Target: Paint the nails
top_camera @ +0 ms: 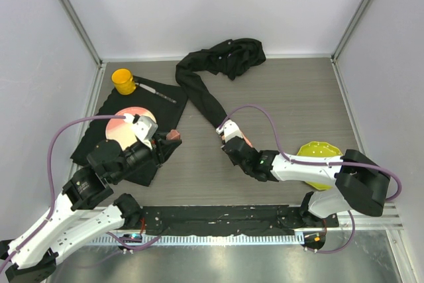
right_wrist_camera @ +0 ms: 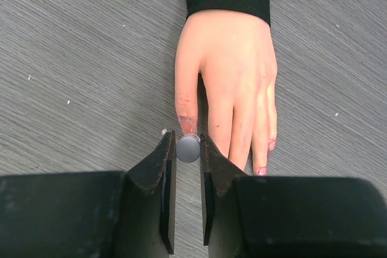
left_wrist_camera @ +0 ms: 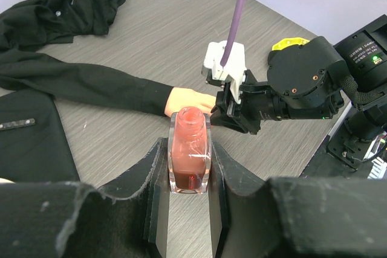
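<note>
Overhead view of a grey wood-grain table (top_camera: 298, 97) with two robot arms reaching in from the bottom edge. At centre frame lies a pale mannequin hand (top_camera: 244, 140), palm down. Its black sleeve (top_camera: 202, 97) trails up to a heap of cloth at the top.

The left pincer (left_wrist_camera: 189, 146) is closed firmly around an uncapped polish bottle (left_wrist_camera: 190, 161) of pinkish-red liquid. It holds the bottle upright just left of centre, near the mannequin hand but not touching it.

The right pincer (right_wrist_camera: 186, 140) is nearly closed, gripping a small round grey cap (right_wrist_camera: 188, 148), which is probably the handle of the polish brush. The bristles themselves are hidden beneath it. In the right wrist view the cap sits right at the tip of the thumb, at lower centre of the frame.

The nails (right_wrist_camera: 187, 124) are tiny. The thumb nail shows a pinkish-red smear, and reddish marks also show on the two fingertips at lower right. The tips of the other two fingers are hidden behind the pincer, so their state cannot be told.

Judging from this, painting is under way, with the thumb the nail in hand. Coverage looks patchy, so some nails probably need more polish. Afterwards the brush must go back into the bottle.

A yellow bowl (top_camera: 318, 157) sits at the right.
</note>
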Motion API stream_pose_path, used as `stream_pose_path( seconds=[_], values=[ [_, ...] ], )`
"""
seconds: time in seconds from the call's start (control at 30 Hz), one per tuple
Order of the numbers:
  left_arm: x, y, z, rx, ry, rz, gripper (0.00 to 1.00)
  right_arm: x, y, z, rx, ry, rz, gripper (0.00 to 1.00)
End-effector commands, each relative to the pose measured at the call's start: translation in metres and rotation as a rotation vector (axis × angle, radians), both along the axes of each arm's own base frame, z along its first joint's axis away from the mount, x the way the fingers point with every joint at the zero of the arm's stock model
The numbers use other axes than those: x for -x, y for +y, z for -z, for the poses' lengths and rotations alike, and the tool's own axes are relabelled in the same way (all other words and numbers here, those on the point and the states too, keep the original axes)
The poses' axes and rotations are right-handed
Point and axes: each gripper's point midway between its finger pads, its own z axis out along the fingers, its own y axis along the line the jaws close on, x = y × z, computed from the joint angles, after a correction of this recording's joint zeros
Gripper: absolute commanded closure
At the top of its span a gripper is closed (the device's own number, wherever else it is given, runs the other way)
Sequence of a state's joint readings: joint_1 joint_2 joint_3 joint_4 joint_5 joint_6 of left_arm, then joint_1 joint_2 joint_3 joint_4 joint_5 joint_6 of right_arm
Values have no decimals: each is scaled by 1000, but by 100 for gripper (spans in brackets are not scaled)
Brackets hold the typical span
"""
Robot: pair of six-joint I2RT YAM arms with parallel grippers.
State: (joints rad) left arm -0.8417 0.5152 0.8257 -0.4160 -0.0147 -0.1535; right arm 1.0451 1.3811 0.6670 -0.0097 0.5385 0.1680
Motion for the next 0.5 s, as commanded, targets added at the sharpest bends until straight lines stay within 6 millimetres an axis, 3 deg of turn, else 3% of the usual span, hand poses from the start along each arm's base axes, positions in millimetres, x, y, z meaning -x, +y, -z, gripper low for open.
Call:
stream_pose_path(
  seconds=[0.0,0.17,0.47],
  values=[
    [-2,-3,-14,46,-31,1,100,-5,1,-10,-36,-31,27,99],
    [1,-6,-14,48,-29,28,100,-8,-5,-18,-37,-59,50,99],
    [0,-5,-14,48,-29,22,100,-1,11,-30,-104,-59,-40,99]
  ],
)
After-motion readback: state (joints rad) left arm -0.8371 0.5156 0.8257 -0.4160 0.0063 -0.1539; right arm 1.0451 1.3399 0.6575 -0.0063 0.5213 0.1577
